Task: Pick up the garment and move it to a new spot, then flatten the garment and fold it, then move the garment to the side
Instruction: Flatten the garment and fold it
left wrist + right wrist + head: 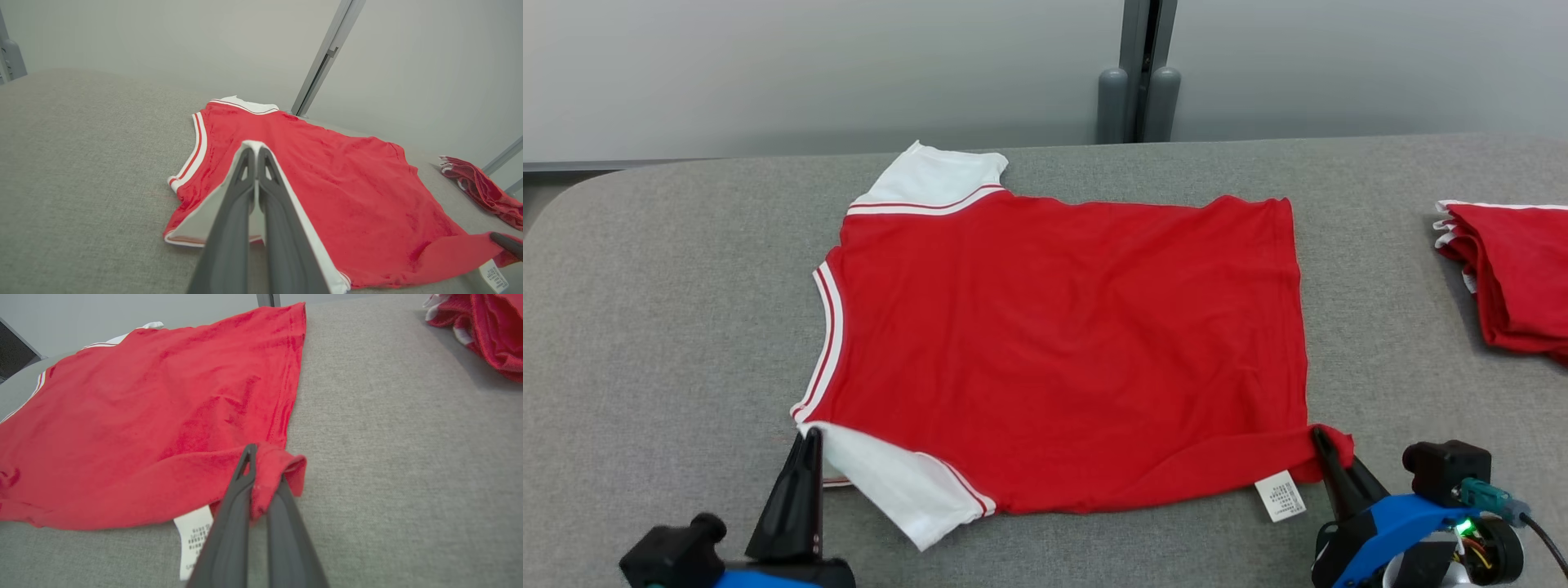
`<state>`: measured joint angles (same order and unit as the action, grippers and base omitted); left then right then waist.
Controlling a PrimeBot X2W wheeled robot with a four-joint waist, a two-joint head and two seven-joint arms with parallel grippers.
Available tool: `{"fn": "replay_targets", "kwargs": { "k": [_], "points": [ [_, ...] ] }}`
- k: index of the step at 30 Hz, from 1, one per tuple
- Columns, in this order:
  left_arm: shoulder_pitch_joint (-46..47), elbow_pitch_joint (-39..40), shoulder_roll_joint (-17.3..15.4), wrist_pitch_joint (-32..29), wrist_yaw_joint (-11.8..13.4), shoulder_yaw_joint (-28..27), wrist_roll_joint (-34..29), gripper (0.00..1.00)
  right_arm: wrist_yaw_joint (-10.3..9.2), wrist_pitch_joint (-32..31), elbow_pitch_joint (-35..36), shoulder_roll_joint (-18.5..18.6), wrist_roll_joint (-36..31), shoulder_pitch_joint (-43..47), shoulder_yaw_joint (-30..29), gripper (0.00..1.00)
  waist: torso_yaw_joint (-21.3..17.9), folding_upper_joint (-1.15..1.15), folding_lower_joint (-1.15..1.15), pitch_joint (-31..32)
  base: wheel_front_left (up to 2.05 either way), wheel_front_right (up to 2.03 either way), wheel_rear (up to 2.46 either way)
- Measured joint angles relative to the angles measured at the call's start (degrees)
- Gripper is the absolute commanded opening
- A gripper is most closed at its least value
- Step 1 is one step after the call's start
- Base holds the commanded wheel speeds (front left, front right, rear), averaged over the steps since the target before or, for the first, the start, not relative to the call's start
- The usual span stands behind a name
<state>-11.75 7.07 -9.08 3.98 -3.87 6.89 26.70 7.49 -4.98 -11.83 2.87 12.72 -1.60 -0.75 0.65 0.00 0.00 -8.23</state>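
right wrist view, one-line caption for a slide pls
Right end effector pinching the hem corner of a red t-shirt spread on the grey padded table.

From where I stand, the white care label [1281, 496] at the hem of the garment [1062, 343] carries rows of tiny dark print, too small to read

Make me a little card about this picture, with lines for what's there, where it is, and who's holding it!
shirt: red fabric T-shirt with white sleeves, spread out on grey cloth-covered table
left pincer: shut on the shirt's near white sleeve
right pincer: shut on the shirt's near red hem corner
label: white tag poking out beside the right pincer
also there: pile of red clothes, far right, apart from the shirt
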Motion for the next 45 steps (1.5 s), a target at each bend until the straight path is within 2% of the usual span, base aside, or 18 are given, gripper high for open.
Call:
{"fn": "replay_targets", "kwargs": {
  "k": [7, 12, 17, 21, 28, 33, 34, 35, 36, 37, 38, 39, 45],
  "points": [
    [13.85, -8.42, -1.02, 2.24, -1.52, 1.74, -1.7, 0.0, 0.0, -0.48, -2.52, 0.01, 3.0, -4.88, -0.34, 0.0, 0.37, 0.0, 0.0, -1.6, 0.0, 0.0, 0.0],
    [25.09, -15.6, -0.36, 5.89, -1.68, 2.03, -3.8, 0.0, 0.0, 1.19, -4.47, 0.0, 4.14, -10.46, -0.62, 0.0, -0.32, 0.0, 0.01, -4.02, 0.0, 0.0, 0.0],
    [32.53, -22.91, 0.18, 8.48, -1.6, 1.76, -4.59, 0.0, 0.0, 2.44, -8.08, 0.0, 4.09, -15.97, 0.18, 0.0, -1.28, 0.0, 0.01, -6.78, 0.0, 0.0, 0.0],
    [36.37, -26.3, 0.32, 10.34, -0.62, -0.4, -5.12, 0.0, 0.0, 4.67, -10.39, 0.01, 4.08, -19.18, 0.27, 0.0, -1.71, 0.0, 0.01, -8.65, 0.0, 0.0, 0.0],
    [39.24, -30.14, 1.05, 10.94, -1.19, -0.94, -6.48, 0.0, 0.0, 6.89, -14.39, -0.01, 4.11, -22.3, 2.07, 0.0, -2.04, 0.0, 0.01, -10.53, 0.0, 0.0, 0.0],
    [40.45, -30.11, 2.05, 11.01, -1.3, -3.21, -7.16, 0.0, 0.0, 8.37, -17.03, -0.01, 3.92, -25.2, 2.65, 0.02, -2.09, 0.0, 0.01, -11.28, 0.0, 0.0, 0.0],
    [40.56, -29.8, 2.31, 11.01, -1.33, -3.86, -7.34, 0.0, 0.0, 8.68, -17.42, -0.01, 3.9, -25.76, 2.65, 0.15, -2.09, 0.0, 0.01, -11.36, 0.0, 0.0, 0.0],
    [40.71, -29.45, 2.49, 11.01, -1.55, -4.36, -7.7, 0.0, 0.0, 9.16, -17.91, -0.01, 3.71, -26.33, 2.68, 0.34, -2.11, 0.0, 0.01, -11.43, 0.0, 0.0, 0.0],
    [40.87, -29.31, 2.66, 11.02, -1.71, -4.66, -7.98, 0.0, 0.0, 9.39, -18.4, -0.01, 3.38, -26.83, 2.86, 0.85, -2.13, 0.0, 0.0, -11.47, 0.0, 0.0, 0.0],
    [40.94, -29.24, 2.96, 11.02, -1.75, -4.9, -8.28, 0.04, 0.0, 9.6, -18.8, -0.01, 3.26, -27.18, 3.08, 1.0, -2.15, 0.0, 0.01, -11.54, 0.0, 0.0, 0.0],
    [40.94, -29.16, 3.35, 11.02, -1.8, -5.14, -8.66, 0.55, 0.0, 9.67, -19.2, -0.01, 3.18, -27.46, 3.22, 1.0, -2.15, 0.0, 0.01, -11.62, 0.0, 0.0, 0.0],
    [40.94, -29.13, 3.63, 11.02, -2.09, -5.19, -8.88, 1.0, 0.0, 9.7, -19.47, 0.0, 2.97, -27.63, 3.48, 1.0, -2.13, 0.0, 0.01, -11.69, 0.0, 0.0, 0.0],
    [39.63, -28.05, 4.47, 11.02, -3.11, -4.59, -9.49, 1.0, 0.0, 11.25, -18.27, -0.02, 1.13, -26.97, 2.8, 1.0, -1.95, 0.0, 0.01, -11.67, 0.0, 0.0, 0.0]
  ]
}}
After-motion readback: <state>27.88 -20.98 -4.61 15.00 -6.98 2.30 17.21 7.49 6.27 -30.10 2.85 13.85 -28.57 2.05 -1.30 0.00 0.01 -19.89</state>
